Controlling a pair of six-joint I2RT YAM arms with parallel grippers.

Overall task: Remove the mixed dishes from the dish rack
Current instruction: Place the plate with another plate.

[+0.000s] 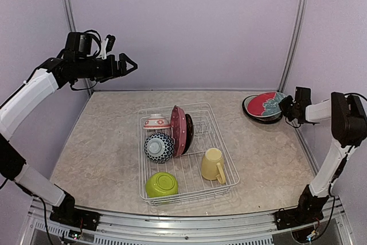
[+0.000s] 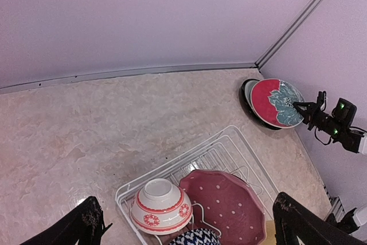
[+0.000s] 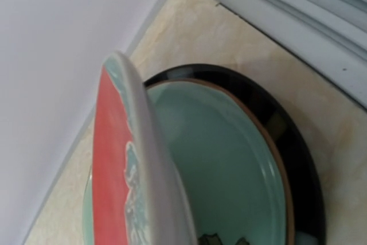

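The white wire dish rack [image 1: 226, 159] stands mid-table. It holds a red-white bowl [image 1: 156, 123], a blue-patterned bowl [image 1: 159, 146], an upright pink dotted plate [image 1: 178, 130] with a dark plate [image 1: 190, 133] behind it, a pale yellow mug [image 1: 213, 164] and a lime green bowl [image 1: 161, 184]. My left gripper [image 1: 129, 65] hangs open, high above the table's back left; its wrist view looks down past both fingers [image 2: 87, 222] at the rack [image 2: 229, 133]. At the back right my right gripper [image 1: 285, 107] is shut on the rim of a red plate [image 1: 264, 104], which tilts over a teal plate [image 3: 229, 159] lying on a black plate [image 3: 301, 159].
Pale walls with metal corner posts [image 1: 295, 27] close in the table at the back and sides. The plate stack sits close to the right wall. A metal rail [image 1: 189, 228] runs along the near edge between the arm bases.
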